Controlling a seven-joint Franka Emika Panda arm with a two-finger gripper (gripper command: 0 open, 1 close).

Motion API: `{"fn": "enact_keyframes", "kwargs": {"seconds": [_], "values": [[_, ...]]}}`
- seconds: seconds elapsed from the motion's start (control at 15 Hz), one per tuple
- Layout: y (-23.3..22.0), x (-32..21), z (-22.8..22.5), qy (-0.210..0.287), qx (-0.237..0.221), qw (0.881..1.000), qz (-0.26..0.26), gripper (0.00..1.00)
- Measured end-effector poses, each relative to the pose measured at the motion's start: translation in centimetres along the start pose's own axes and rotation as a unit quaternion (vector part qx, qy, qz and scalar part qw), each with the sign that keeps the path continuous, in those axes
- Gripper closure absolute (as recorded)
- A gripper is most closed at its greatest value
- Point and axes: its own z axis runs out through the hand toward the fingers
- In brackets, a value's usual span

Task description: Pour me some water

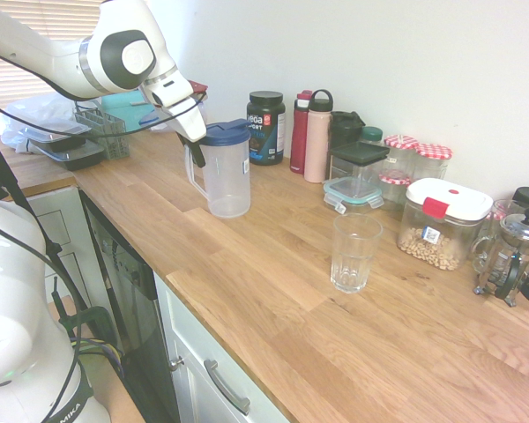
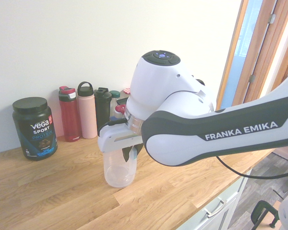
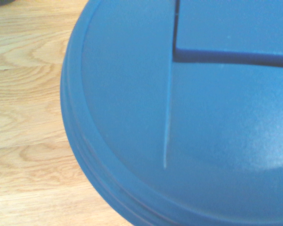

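Claw (image 1: 195, 152) closed on handle of upright blue-lidded pitcher (image 1: 225, 172); empty glass (image 1: 353, 253) well apart on desk (image 1: 273, 291).

A long wooden counter (image 1: 273, 291) with a pale oak grain runs along a plain white wall (image 1: 406, 62); white cabinet drawers (image 1: 216, 374) with metal bar handles sit beneath it; slatted blinds (image 1: 22, 53) glow with daylight at the far end; a wood-framed doorway (image 2: 259, 48) stands beyond.

My wrist hides most of the pitcher (image 2: 120, 170); its lid (image 3: 188, 117) overruns the wrist view; my gripper's (image 1: 196, 152) finger gap is unreadable.
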Motion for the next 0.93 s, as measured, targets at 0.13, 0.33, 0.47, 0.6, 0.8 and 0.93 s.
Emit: {"fn": "enact_keyframes", "kwargs": {"seconds": [0.13,0.33,0.47,0.6,0.8,0.93], "values": [[0.0,-0.1,0.0,0.0,-0.001,1.0,-0.001,0.0],[0.0,0.3,0.4,0.001,-0.008,1.0,-0.003,0.0],[0.1,0.5,0.9,-0.006,-0.016,1.0,-0.005,0.0],[0.6,-0.4,1.1,-0.027,-0.038,0.999,-0.018,0.0],[2.3,-1.7,-1.0,-0.068,-0.068,0.993,-0.062,0.0],[4.7,-0.1,-3.3,-0.07,-0.085,0.992,-0.065,0.0]]}}
